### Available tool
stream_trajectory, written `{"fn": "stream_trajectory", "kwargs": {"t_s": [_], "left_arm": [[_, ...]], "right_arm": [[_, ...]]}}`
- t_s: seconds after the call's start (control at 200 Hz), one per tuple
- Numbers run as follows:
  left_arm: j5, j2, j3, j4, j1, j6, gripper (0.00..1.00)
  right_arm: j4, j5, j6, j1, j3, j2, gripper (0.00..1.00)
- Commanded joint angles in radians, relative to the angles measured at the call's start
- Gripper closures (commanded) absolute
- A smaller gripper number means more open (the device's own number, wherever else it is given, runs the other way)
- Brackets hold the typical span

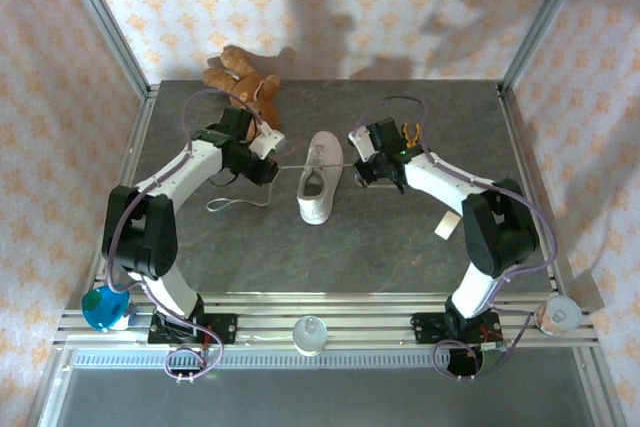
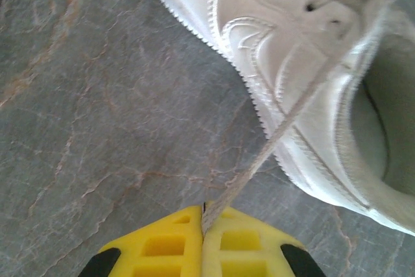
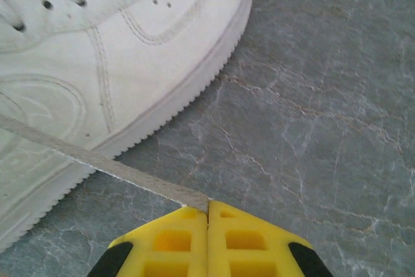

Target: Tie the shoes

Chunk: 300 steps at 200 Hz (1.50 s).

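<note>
Looking for a brand first: the sneaker (image 1: 318,179) has a raised curved emblem on its side in both wrist views, but I can't make out any lettering on it.

From above, the sneaker sits mid-table (image 1: 400,237), toe toward the far edge and heel opening toward the near edge, right between the 2 grippers. The left gripper (image 1: 268,169) is just left of it and the right gripper (image 1: 362,169) is just right of it. Each one has a thin lace running straight across to the shoe.

The left wrist cam gives the close-up that the top view can't. The yellow pads are clenched together on the left lace (image 2: 285,118), which runs up over the shoe's side toward the eyelets. You also get the dark inner opening at the right edge there.

The right wrist cam is the same deal: pads pressed tight, pinching the right lace (image 3: 97,160), which stretches flat across the sole edge. Toe perforations and eyelets show here too.

The top view is where you catch the bear (image 1: 243,82) lying at the far edge behind the left arm. It also shows a slack loop (image 1: 235,205) of lace on the table left of the shoe, and a small cream card (image 1: 445,227) by the right arm.
</note>
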Motion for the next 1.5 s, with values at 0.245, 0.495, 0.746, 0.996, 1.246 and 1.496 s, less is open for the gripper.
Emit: {"fn": "stream_trajectory", "kwargs": {"t_s": [0.245, 0.495, 0.746, 0.996, 1.246, 1.496], "left_arm": [[-0.07, 0.042, 0.007, -0.072, 0.068, -0.028, 1.0], [-0.02, -0.034, -0.041, -0.066, 0.053, -0.074, 1.0], [-0.014, -0.061, 0.011, -0.066, -0.028, -0.112, 1.0], [0.081, -0.094, 0.061, 0.036, -0.067, -0.176, 1.0], [0.192, -0.039, 0.148, 0.16, -0.116, -0.198, 1.0], [0.294, 0.047, 0.25, 0.181, -0.132, -0.203, 1.0]], "right_arm": [[-0.11, 0.065, 0.077, -0.076, -0.014, -0.025, 1.0], [-0.109, -0.134, 0.086, -0.111, -0.006, -0.037, 1.0], [-0.033, -0.241, 0.086, -0.025, -0.016, -0.107, 0.63], [0.149, -0.274, 0.113, 0.074, -0.04, -0.133, 0.5], [0.177, -0.343, 0.108, 0.076, 0.05, -0.044, 0.46], [0.227, -0.395, 0.095, 0.076, 0.075, 0.023, 0.45]]}}
